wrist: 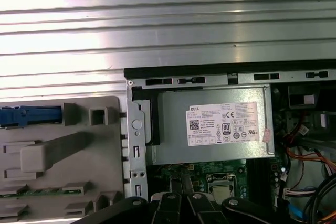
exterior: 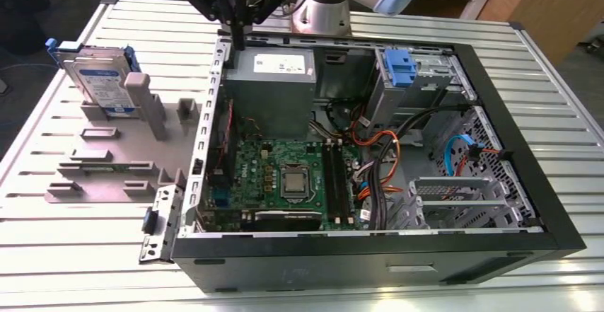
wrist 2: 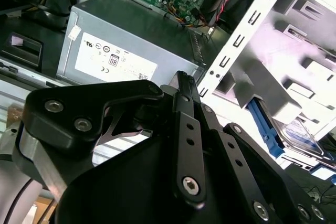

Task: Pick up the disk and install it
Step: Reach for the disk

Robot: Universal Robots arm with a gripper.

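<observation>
Black matte linkage bars of the gripper (wrist 2: 181,76) are filling the foreground of the second wrist view. They are tapering to slim fingertips that are pressing together with nothing held between them. Beneath everything, a table (exterior: 56,255) of ribbed, shiny aluminium slats is carrying the load. An open computer case (exterior: 378,255), boxy with a black rim and perforated steel walls, is lying on its side. The closed jaws are hanging just above its thin upper edge. A grey moulded fixture (exterior: 113,177) with blocky posts is sitting flush against the case wall. Just beside the jaws, inside the case, a smooth grey power supply (exterior: 274,89) is lying flat. Well apart from the jaws, across bare slats, the disk (exterior: 99,78) is standing on edge in the fixture, silver, flat and blue-framed, with open room above it.
</observation>
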